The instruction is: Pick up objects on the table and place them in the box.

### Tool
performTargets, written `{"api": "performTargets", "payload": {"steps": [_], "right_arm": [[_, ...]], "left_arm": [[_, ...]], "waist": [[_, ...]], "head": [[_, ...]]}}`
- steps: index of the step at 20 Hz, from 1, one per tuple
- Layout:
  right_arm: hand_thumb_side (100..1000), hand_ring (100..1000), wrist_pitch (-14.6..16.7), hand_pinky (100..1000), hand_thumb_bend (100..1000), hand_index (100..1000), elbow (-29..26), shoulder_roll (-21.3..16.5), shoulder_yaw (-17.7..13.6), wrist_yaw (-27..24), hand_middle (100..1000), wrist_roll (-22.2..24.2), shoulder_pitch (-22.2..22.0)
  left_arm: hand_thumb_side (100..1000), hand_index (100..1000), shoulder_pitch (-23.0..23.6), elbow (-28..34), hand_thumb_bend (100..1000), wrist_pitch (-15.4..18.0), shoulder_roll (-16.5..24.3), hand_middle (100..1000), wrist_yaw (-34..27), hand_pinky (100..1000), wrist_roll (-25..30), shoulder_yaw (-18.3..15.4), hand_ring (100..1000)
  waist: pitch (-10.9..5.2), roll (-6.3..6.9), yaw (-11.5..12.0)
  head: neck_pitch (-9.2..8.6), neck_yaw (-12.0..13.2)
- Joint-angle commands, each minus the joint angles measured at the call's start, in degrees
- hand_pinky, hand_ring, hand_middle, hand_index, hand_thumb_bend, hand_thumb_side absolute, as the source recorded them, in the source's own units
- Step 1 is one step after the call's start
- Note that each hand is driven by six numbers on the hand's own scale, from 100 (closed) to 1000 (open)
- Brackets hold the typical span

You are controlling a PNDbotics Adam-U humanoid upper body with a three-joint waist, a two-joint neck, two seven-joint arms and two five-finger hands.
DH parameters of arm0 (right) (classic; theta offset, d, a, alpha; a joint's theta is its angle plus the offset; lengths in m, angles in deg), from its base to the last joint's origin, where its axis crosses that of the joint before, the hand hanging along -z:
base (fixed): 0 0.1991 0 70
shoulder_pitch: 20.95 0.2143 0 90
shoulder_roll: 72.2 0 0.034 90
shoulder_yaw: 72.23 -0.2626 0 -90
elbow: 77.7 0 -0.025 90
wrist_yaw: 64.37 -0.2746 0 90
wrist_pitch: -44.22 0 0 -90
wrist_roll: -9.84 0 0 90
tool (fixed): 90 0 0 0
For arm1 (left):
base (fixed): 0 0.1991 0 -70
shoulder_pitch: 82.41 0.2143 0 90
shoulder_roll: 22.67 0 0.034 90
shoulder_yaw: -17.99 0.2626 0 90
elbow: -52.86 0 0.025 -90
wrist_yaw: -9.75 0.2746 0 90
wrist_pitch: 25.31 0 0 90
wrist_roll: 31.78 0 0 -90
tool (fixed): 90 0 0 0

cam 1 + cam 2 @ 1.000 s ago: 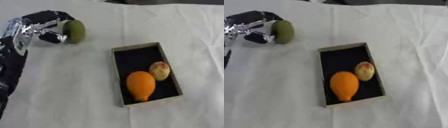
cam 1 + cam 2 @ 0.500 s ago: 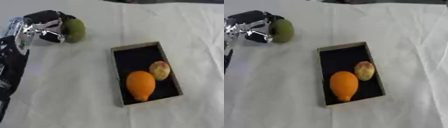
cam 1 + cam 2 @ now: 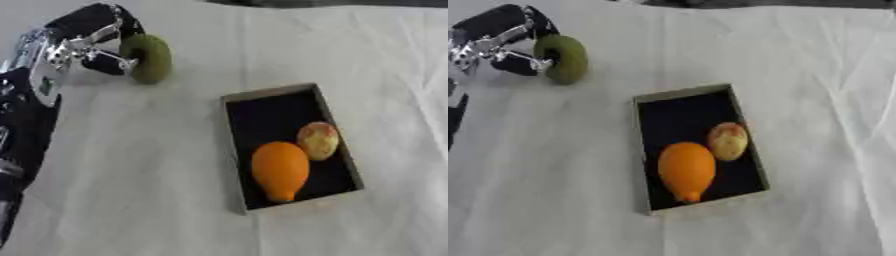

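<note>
My left hand (image 3: 92, 42) is at the upper left, fingers curled round an olive-green oval fruit (image 3: 150, 58). The fruit hangs close to the white cloth, and I cannot tell whether it touches it. To the right and nearer me lies a shallow black box (image 3: 269, 107) with a pale rim. Inside it sit an orange fruit (image 3: 280, 169) and a smaller yellow-red fruit (image 3: 318, 140), side by side in the near half. My right hand shows in neither view.
A white cloth (image 3: 157, 190) covers the whole table, with soft creases toward the right side. My left forearm (image 3: 22, 125) runs down the left edge of the left eye view.
My left hand has closed more around the green fruit and shifted slightly toward the far side. The box and its two fruits have not moved.
</note>
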Motion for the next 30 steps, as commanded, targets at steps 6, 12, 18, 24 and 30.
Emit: {"api": "performTargets", "payload": {"steps": [6, 12, 18, 24, 30], "right_arm": [[470, 946, -0.32, 916, 100, 767, -0.81, -0.83, -0.86, -0.55, 588, -0.17, 0.11], [470, 946, -0.40, 917, 100, 767, -0.81, -0.64, -0.91, -0.65, 588, -0.27, 0.02], [470, 945, -0.38, 916, 100, 767, -0.81, -0.59, -0.87, -0.75, 588, -0.40, 0.12], [470, 945, -0.41, 917, 100, 766, -0.81, -0.49, -0.79, -0.79, 588, -0.40, 0.26], [470, 945, -0.44, 917, 100, 766, -0.81, -0.36, -0.75, -0.90, 587, -0.48, 0.61]], "left_arm": [[177, 450, -0.69, 3.54, 100, 0.95, 1.06, 440, -3.55, 537, 1.87, 0.87, 525], [191, 435, -0.68, 5.72, 100, 1.22, 0.91, 430, -7.31, 530, 3.81, 1.84, 519], [191, 429, -0.73, 9.84, 100, 2.56, 0.57, 424, -12.86, 520, 6.37, 4.58, 512], [187, 434, -0.97, 14.32, 100, 4.54, -0.27, 424, -19.03, 519, 10.55, 8.61, 510], [195, 432, -0.55, 19.50, 100, 6.27, -2.41, 419, -25.76, 509, 13.93, 13.64, 502]], "waist": [[-2.37, 0.05, -0.08], [-2.76, 0.10, -0.09], [-3.13, 0.15, -0.11], [-3.20, 0.19, -0.17], [-3.17, 0.25, -0.30]], "head": [[-0.10, -0.03], [0.10, -0.05], [0.23, -0.09], [0.40, 0.05], [0.43, 0.31]]}}
